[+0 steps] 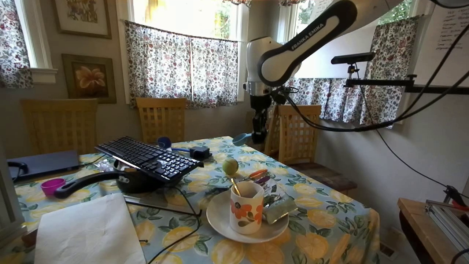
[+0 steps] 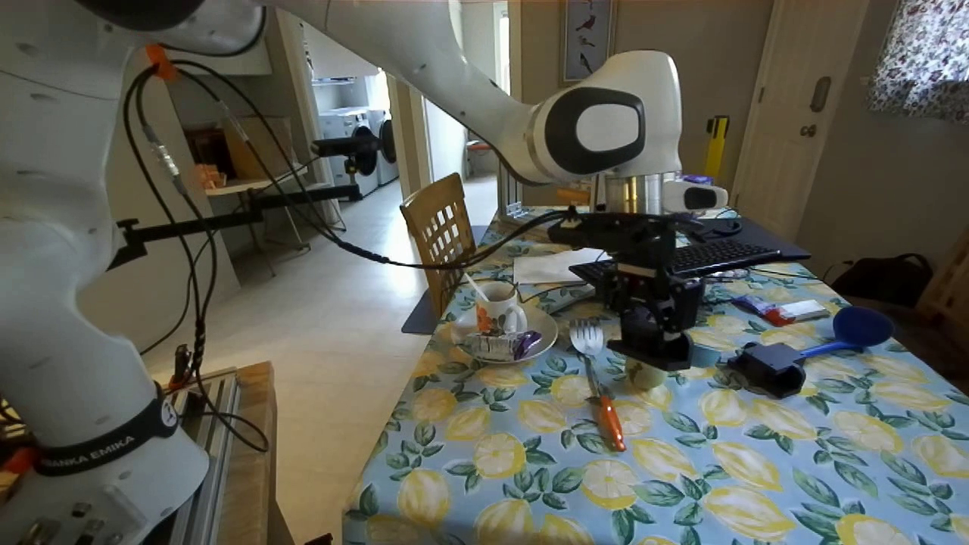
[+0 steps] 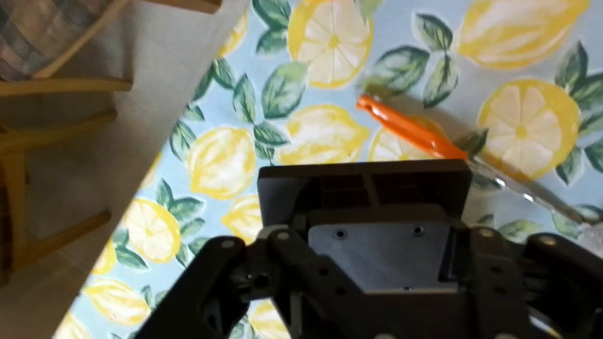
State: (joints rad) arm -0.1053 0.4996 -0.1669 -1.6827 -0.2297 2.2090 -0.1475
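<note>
The gripper appears to pinch a light-blue scoop by a black block, aloft over the lemon-print tablecloth. Step in hand, as judged: supporting the scoop in the air. The next move calls for a steady grip and clearance from the tennis ball and orange-handled fork nearby.

A light blue scoop, round-bowled with a slim handle, juts sideways from the end effector, its bowl slightly lower than the handle, above the worktop. A wide, straight-edged black block is clamped in the end effector, inward of the worktop edge slanting down the left of the wrist view; how scoop and block meet is hidden.
</note>
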